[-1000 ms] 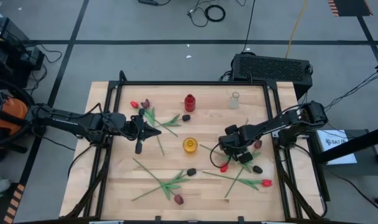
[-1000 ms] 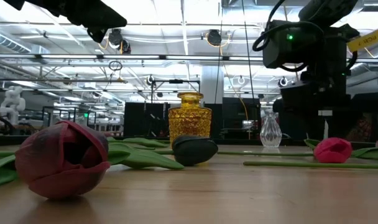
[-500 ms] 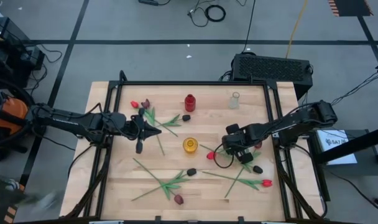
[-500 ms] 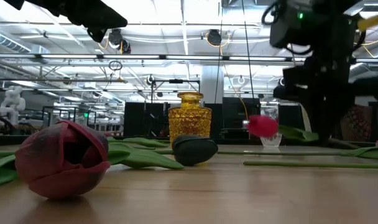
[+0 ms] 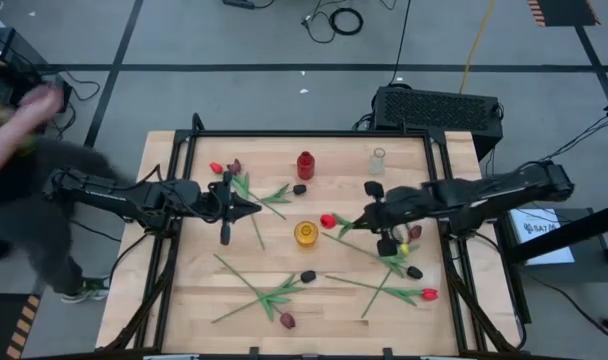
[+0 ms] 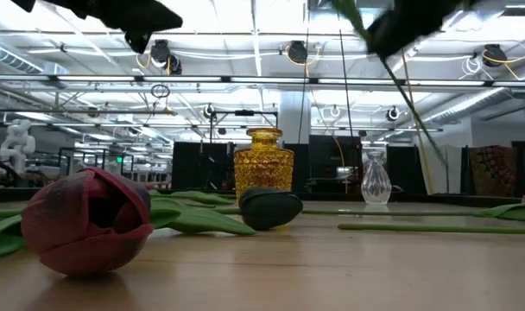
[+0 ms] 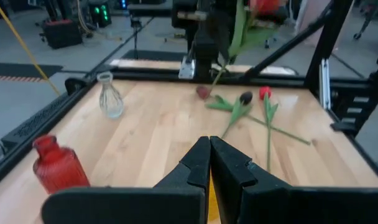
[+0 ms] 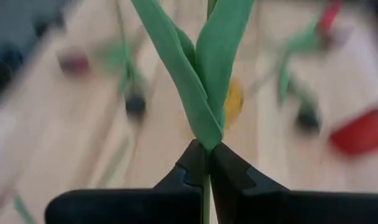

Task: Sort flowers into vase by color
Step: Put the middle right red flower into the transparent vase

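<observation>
My right gripper (image 5: 365, 216) hovers right of the yellow vase (image 5: 305, 234), shut on a red tulip whose head (image 5: 327, 221) is nearest that vase. The left wrist view shows this tulip (image 7: 239, 31) raised, head up. My left gripper (image 5: 252, 209) is shut on nothing, left of the yellow vase, above the table. A red vase (image 5: 305, 165) and a clear vase (image 5: 377, 161) stand near the far edge. Several other tulips lie flat: red and maroon heads (image 5: 224, 167) far left, a dark head (image 5: 308, 276), a maroon head (image 5: 287, 320) and a red head (image 5: 428, 294) near. My right gripper pinches the red tulip's green stem between its two fingers, just where the leaves (image 8: 204, 74) branch off (image 8: 208, 147). The fingers point toward the table's left and lie across the stem. The tulip is tilted, head up, and its lower stem (image 6: 418, 130) slants down below the gripper.
A person (image 5: 24, 150) moves beside the table's left edge, behind my left arm. Dark frame rails run along the table's sides (image 5: 169, 250). A black box (image 5: 436, 108) sits beyond the far edge. Bare wood (image 5: 284, 250) lies around the yellow vase.
My right gripper has risen from the table's right part, carrying the red tulip, and has shifted toward the far edge. The tulip's head has swung up and left, from near the gripper to beside the yellow vase. A person has come in at the table's left.
</observation>
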Tool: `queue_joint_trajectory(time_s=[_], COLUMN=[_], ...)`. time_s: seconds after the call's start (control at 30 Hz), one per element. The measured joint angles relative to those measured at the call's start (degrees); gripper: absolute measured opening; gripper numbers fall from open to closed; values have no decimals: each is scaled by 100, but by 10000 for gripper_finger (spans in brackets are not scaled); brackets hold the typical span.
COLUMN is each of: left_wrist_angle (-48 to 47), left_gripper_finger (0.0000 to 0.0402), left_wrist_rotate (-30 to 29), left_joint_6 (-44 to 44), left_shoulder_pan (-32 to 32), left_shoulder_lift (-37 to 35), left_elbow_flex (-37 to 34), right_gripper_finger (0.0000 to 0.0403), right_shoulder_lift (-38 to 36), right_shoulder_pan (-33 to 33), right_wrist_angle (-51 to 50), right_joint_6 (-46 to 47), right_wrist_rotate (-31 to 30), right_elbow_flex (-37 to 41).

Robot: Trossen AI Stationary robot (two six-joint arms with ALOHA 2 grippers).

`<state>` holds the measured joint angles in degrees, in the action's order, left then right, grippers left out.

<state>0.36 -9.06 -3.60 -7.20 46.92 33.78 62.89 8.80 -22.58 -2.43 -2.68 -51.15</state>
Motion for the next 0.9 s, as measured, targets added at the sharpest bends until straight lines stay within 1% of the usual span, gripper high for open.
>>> queue_joint_trajectory(time_s=[0.1,0.2,0.3,0.43,0.53,0.67,0.8,0.9], left_wrist_angle=[347,655,1027,1337,1610,2003,2486,2818], left_gripper_finger=[16,16,16,22,45,88,123,136], left_wrist_rotate=[0,-35,-150,-192,-192,-192,-192,-192], left_joint_6=[0,2,52,-48,-54,-50,-50,-48], left_shoulder_pan=[0,0,0,0,0,0,0,0], left_shoulder_lift=[66,172,303,478,600,792,1029,1214], left_elbow_flex=[0,0,0,0,0,0,0,0], right_gripper_finger=[1,1,1,1,6,10,11,12], right_shoulder_lift=[-331,-424,-280,94,440,842,984,992], right_shoulder_pan=[-61,-103,-100,-97,-76,-39,-50,-60], right_wrist_angle=[1011,2144,3190,4113,4557,4844,4967,5142], right_joint_6=[-3,24,59,293,500,668,810,938], right_wrist_rotate=[-26,-132,-201,-368,-357,-308,-334,-332], right_elbow_flex=[165,386,623,838,918,924,922,922])
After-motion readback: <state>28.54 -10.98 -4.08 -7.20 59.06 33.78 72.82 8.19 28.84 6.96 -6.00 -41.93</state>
